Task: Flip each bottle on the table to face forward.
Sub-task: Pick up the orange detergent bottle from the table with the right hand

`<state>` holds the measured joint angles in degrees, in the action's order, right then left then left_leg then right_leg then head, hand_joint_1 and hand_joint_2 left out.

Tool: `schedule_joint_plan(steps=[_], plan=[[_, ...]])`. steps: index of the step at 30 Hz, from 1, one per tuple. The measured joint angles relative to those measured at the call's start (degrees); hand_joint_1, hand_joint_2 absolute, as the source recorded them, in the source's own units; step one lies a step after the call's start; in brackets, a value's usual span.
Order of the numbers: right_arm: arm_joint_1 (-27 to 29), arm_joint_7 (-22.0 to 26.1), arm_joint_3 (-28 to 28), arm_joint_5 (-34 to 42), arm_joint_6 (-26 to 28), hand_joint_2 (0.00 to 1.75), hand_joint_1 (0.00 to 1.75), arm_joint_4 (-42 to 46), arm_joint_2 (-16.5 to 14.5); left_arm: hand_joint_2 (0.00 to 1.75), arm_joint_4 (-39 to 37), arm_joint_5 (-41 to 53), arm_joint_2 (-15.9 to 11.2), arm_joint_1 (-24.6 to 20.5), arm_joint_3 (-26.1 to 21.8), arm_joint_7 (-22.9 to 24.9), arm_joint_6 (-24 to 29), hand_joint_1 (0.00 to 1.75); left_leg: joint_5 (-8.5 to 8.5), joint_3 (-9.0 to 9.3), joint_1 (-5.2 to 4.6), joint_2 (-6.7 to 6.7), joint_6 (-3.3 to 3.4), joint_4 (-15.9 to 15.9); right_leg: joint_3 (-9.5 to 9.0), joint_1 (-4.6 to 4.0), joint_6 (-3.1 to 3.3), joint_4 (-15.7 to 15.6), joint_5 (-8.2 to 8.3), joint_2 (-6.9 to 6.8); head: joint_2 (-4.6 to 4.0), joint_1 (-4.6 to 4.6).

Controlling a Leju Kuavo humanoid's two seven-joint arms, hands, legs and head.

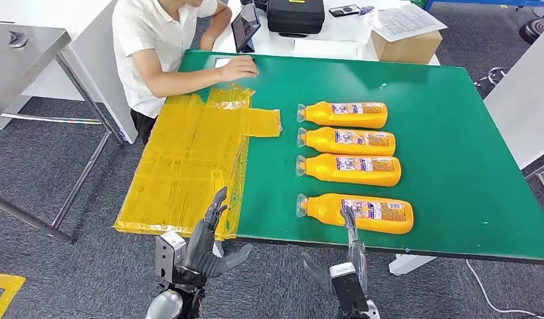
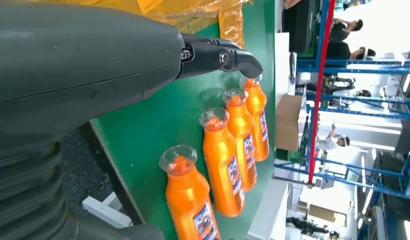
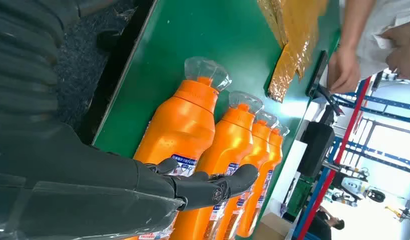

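Orange bottles [image 1: 355,171]: four lay in a row on the green table [image 1: 455,146], labels up, nearest one just beyond the right hand.
Right hand [image 1: 342,262]: released, fingers extended, grasping nothing.
Left hand [image 1: 206,242]: released, fingers spread, beside yellow sheeting [image 1: 189,166].

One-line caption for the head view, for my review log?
Four orange bottles lie in a row on the green table; both hands, left and right, hover open at its near edge.
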<state>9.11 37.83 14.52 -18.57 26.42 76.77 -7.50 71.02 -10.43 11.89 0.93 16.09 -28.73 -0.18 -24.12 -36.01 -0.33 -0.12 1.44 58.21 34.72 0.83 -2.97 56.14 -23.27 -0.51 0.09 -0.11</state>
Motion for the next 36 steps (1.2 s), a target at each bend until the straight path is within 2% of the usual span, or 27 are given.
schedule_joint_plan(steps=[7,12,15,21,26,33,36], plan=[[-1.2,-0.2,0.7,-8.6,8.1,1.75,0.0,-1.2,0.6,1.75,0.1,0.2,-0.1,0.1,0.3,-0.1,-0.1,0.0,0.0,0.01,0.0,0.0,0.0,0.0,-0.01,0.0,0.0,0.0,0.0,0.0,0.0,0.0],[-2.4,-3.2,1.0,-17.8,12.2,1.75,0.0,-2.7,2.3,1.75,0.1,0.6,-0.2,0.0,0.6,-0.1,-0.5,0.0,0.01,0.01,0.0,-0.01,0.01,0.0,-0.01,0.0,-0.01,0.0,0.01,0.0,0.0,-0.01],[-3.6,-4.6,0.3,-19.6,12.5,1.75,0.0,-3.1,4.1,1.75,0.0,0.9,-0.2,-0.1,0.8,-0.1,-0.6,0.0,0.01,0.01,-0.02,-0.01,0.01,0.0,-0.02,0.02,-0.02,0.0,0.02,0.0,0.0,-0.01],[-5.9,-9.6,-3.3,-30.5,13.1,1.75,0.0,-3.6,7.5,1.75,-0.1,1.1,-0.2,-0.4,1.3,-0.1,-1.3,0.0,0.01,0.01,-0.05,-0.01,0.01,0.0,-0.03,0.04,-0.04,0.0,0.03,0.0,0.0,-0.01],[-7.6,-16.3,-4.9,-39.3,13.2,1.75,0.0,-4.3,11.4,1.75,-0.3,1.2,-0.2,-0.7,1.3,0.1,-1.8,0.0,0.01,0.01,-0.04,-0.01,0.01,0.0,-0.03,0.03,-0.04,0.0,0.03,-0.01,0.0,-0.02],[-8.7,-17.7,-5.5,-40.5,12.9,1.75,0.0,-5.1,14.1,1.75,-0.6,1.2,-0.2,-1.1,1.3,0.3,-2.0,0.0,0.01,0.01,-0.04,-0.01,0.01,0.0,-0.03,0.03,-0.04,0.0,0.03,0.0,0.0,-0.02],[-9.3,-19.3,-5.4,-41.2,10.9,1.75,0.0,-5.3,15.0,1.75,-0.6,1.2,-0.1,-1.2,1.3,0.3,-2.3,0.0,0.01,0.01,-0.04,-0.01,0.01,0.0,-0.03,0.03,-0.04,0.0,0.03,0.0,0.0,-0.02]])
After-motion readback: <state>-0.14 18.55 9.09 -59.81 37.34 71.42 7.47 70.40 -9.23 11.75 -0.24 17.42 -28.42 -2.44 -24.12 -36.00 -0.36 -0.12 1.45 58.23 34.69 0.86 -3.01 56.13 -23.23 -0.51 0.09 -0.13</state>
